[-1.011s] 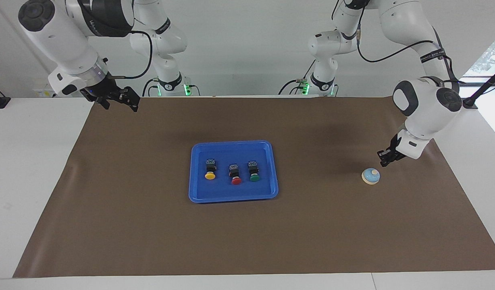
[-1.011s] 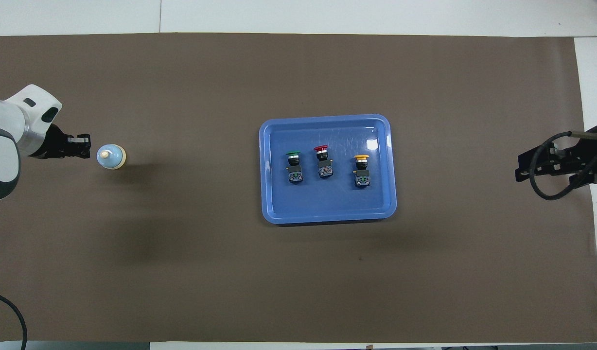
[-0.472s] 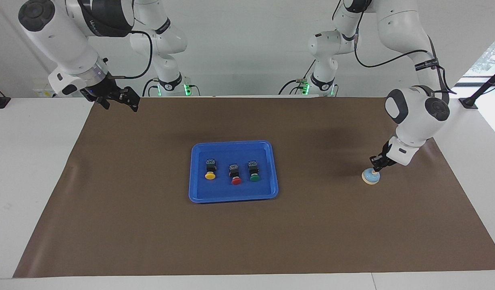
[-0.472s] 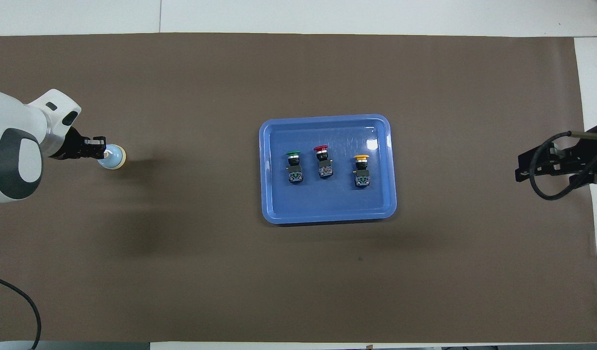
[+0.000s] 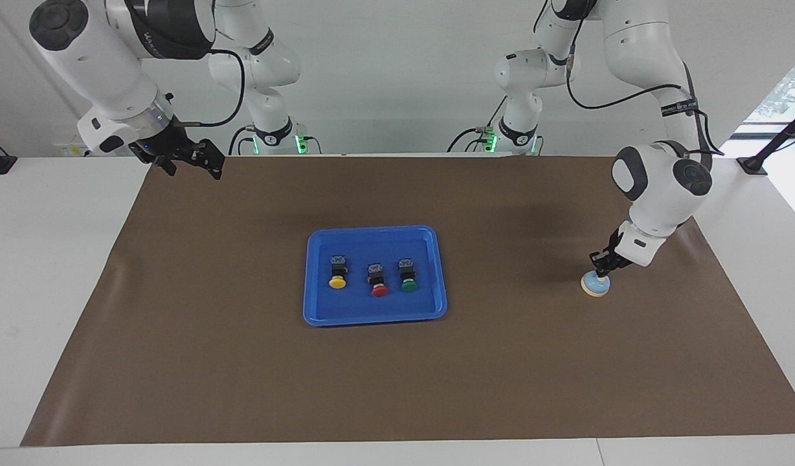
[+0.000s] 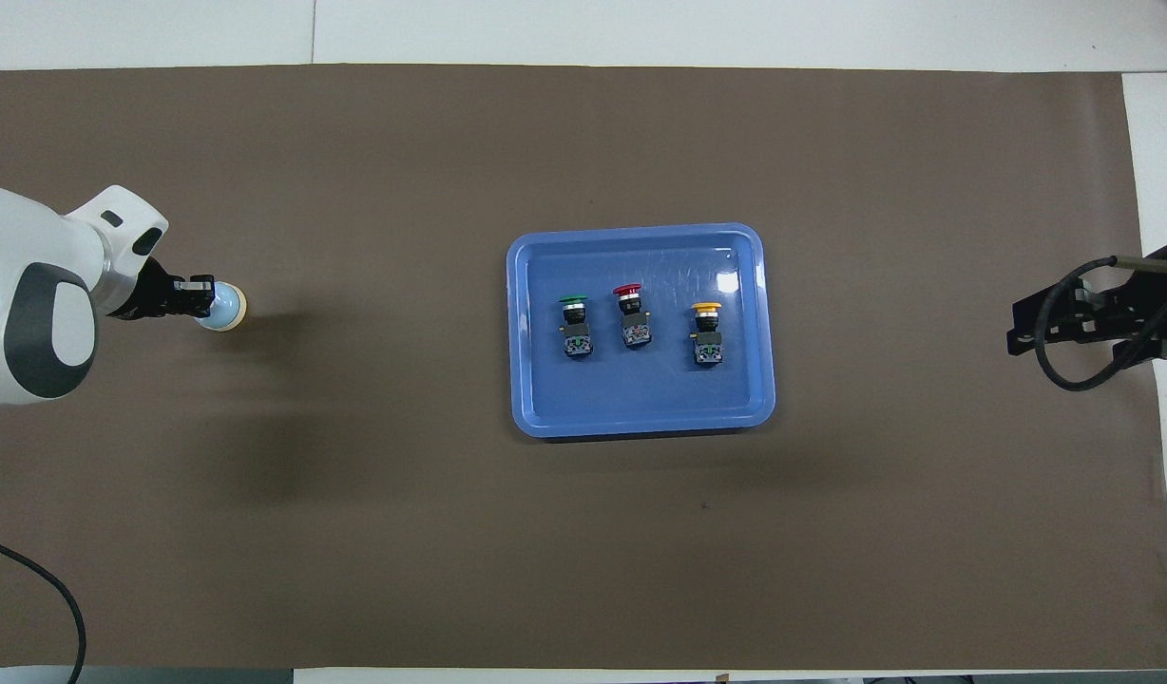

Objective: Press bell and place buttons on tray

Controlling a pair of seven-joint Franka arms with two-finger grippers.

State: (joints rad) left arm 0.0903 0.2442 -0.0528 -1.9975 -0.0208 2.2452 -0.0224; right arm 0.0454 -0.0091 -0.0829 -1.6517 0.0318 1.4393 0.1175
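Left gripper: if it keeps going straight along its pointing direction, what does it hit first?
The bell. The left gripper points down at its knob and looks to be on it already in the facing view, though contact is hard to confirm. Nothing else lies between.

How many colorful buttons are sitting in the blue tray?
3, all in a row on the blue tray: the yellow button toward the right arm's end, the red button in the middle, the green button toward the left arm's end. None looks hidden.
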